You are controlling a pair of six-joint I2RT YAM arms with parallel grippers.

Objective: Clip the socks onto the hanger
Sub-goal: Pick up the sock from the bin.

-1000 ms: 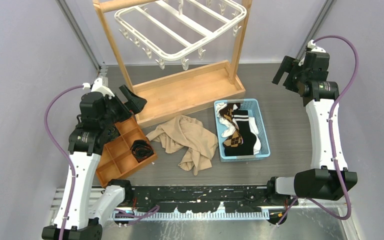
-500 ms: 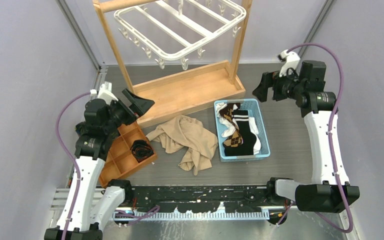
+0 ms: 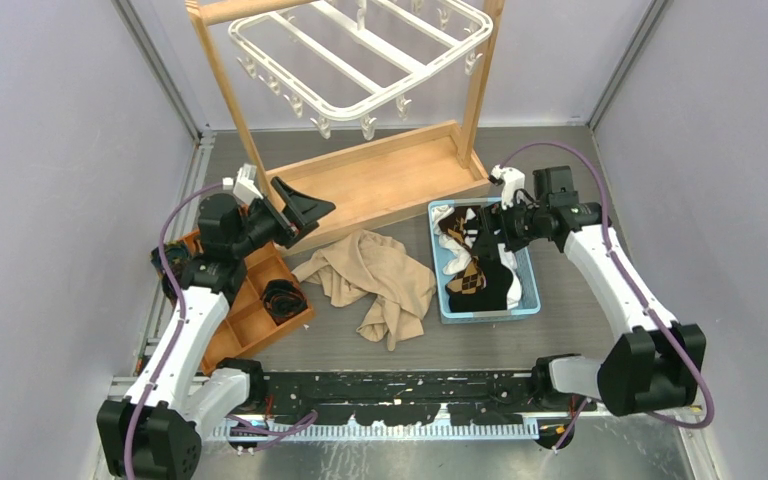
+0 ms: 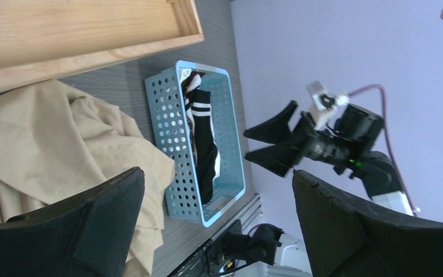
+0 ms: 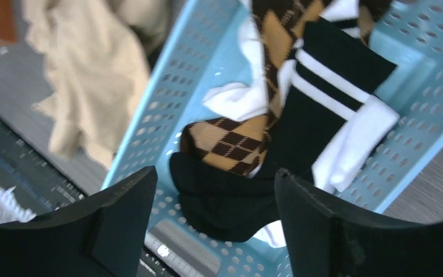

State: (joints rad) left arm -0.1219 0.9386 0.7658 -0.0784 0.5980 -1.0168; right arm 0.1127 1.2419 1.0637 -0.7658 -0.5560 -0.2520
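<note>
At the left of the top view, our left gripper [image 3: 303, 207] hangs above the near edge of the light wooden stand [image 3: 380, 185]. Its jaws are spread wide and hold nothing. The white plastic rectangular drying hanger [image 3: 380, 100] is slung from that stand at the upper centre, and the clips along its rim are bare.

Near the centre lies a crumpled plain beige cloth [image 3: 380, 280], which we leave alone. Just beside it is a light blue perforated plastic basket [image 3: 485, 316] holding all the socks [image 3: 475, 265], piled and overlapping. Some are black with white stripes, some brown argyle, some white.

Our right gripper [image 3: 485, 232] hovers over the far end of that basket. In its wrist view the fingers [image 5: 121, 225] stand well apart on either side of the heap and grasp nothing.

We judge the socks to be light, limp and a little stretchy. They will drape and sag once lifted, and a tangled neighbour may come up with the one we pinch. The black sock with white stripes [image 5: 329, 75] lies uppermost, so we would take it near the striped cuff. That leaves a free edge to feed into a clip.
</note>
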